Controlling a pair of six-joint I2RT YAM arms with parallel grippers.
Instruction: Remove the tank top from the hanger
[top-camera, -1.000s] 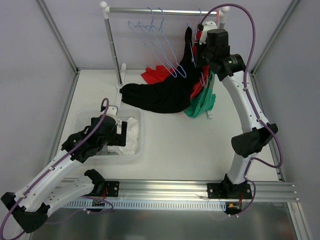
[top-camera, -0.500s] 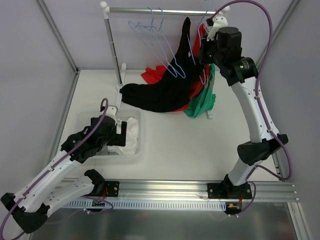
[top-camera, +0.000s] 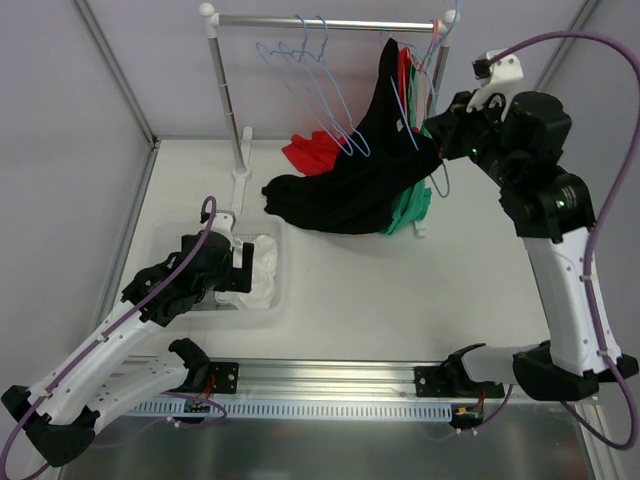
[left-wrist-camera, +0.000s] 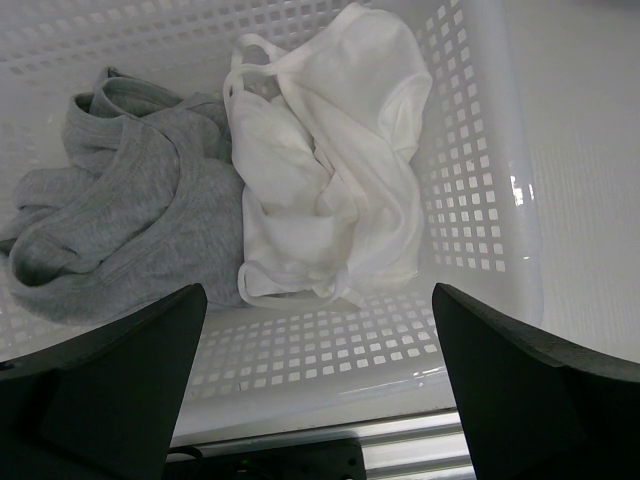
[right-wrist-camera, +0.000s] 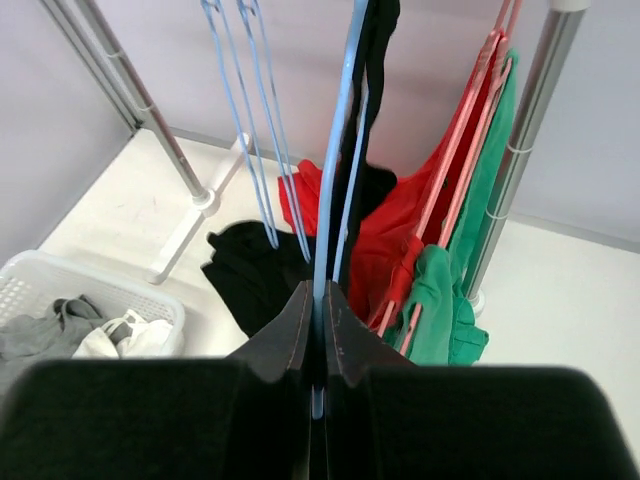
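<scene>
The black tank top (top-camera: 340, 195) hangs on a blue hanger (top-camera: 404, 100), with its lower part trailing onto the table. My right gripper (top-camera: 432, 150) is shut on that hanger's lower wire and holds it tilted near the right end of the rack. In the right wrist view the fingers (right-wrist-camera: 300, 325) pinch the blue hanger (right-wrist-camera: 335, 170), and the black top (right-wrist-camera: 245, 280) is beyond them. My left gripper (top-camera: 240, 270) is open and empty over the white basket (top-camera: 272, 305). It also shows in the left wrist view (left-wrist-camera: 320, 400).
The metal rack rail (top-camera: 320, 22) holds empty blue hangers (top-camera: 320, 90). Red (top-camera: 305, 152) and green (top-camera: 410, 205) garments hang on pink hangers beside the right post. The basket (left-wrist-camera: 470, 180) holds a grey garment (left-wrist-camera: 120, 220) and a white one (left-wrist-camera: 330, 180).
My right arm has swung up and to the right, carrying the blue hanger with it. The black top has been dragged right across the table. The left arm has not moved.
</scene>
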